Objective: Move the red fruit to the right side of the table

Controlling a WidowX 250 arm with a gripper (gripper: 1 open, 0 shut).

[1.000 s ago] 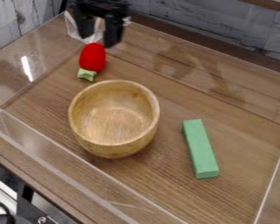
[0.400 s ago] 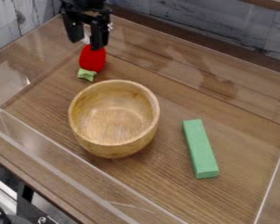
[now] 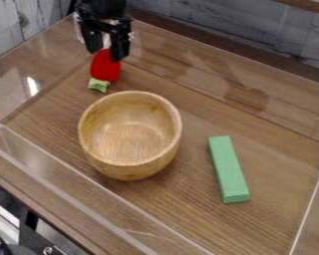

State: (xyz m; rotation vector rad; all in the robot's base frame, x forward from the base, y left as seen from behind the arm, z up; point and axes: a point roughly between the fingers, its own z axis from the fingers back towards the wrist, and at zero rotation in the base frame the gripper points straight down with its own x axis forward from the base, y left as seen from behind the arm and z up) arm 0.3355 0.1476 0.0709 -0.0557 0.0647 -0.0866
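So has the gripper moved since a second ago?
Yes. The gripper has come down and shifted left, judged against the wooden bowl, now open just over the red fruit.

There are no words, numbers, labels, brands or signs to read anywhere in this view.
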